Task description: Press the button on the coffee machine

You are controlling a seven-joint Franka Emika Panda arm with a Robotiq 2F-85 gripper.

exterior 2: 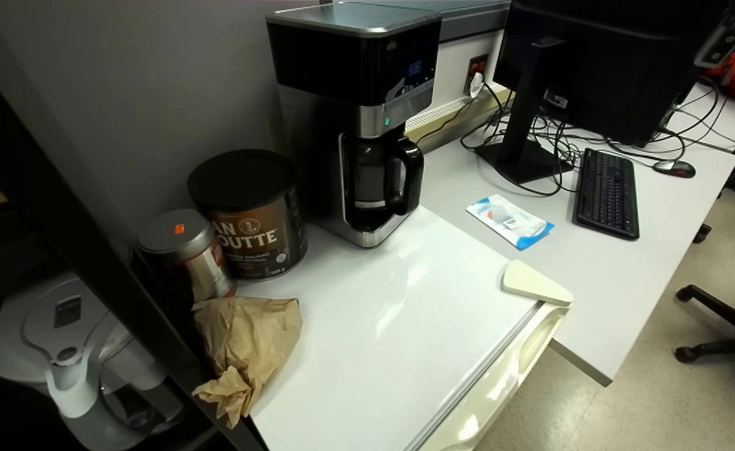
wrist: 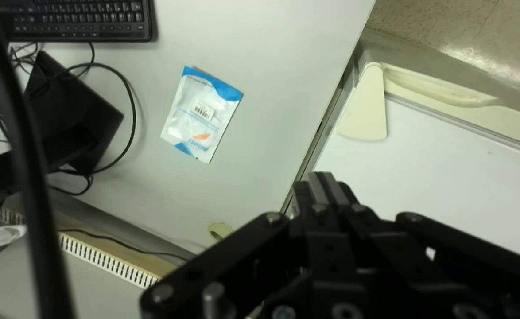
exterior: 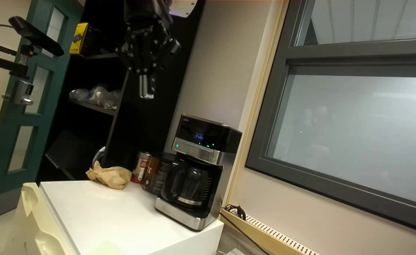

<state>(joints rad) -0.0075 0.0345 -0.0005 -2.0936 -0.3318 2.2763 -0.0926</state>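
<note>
Can see, upright on the glossy white cabinet top, a boxy black coffee machine (exterior 2: pixel 330 119) with silver metal trim (exterior: pixel 195 150), blue display (exterior: pixel 198 136) reading 3:06, lit green lights (exterior: pixel 177 145) and dark glass carafe (exterior: pixel 192 185) seated inside. Can see, higher and apart, a black jointed hand (exterior: pixel 147 93) closed tip to tip.

Coffee machine (exterior 2: pixel 330 113): upper housing (exterior 2: pixel 323 59) is gleaming as black plastic; front panel (exterior 2: pixel 374 119) and base trim (exterior: pixel 179 215) are reflecting like brushed metal. Carafe (exterior: pixel 194 184) is looking glassy, smooth. Cabinet top (exterior 2: pixel 367 338) is throwing light off a white gloss. Crumpled brown paper (exterior 2: pixel 248 338) is creasing matt and rough. Packet (wrist: pixel 202 115) is shining like plastic film. Desk (exterior 2: pixel 593 282) is appearing smooth, near matt. Gripper (exterior: pixel 148 90) is showing a bright metallic fingertip (exterior: pixel 144 86) under black links (exterior: pixel 144 49).
</note>
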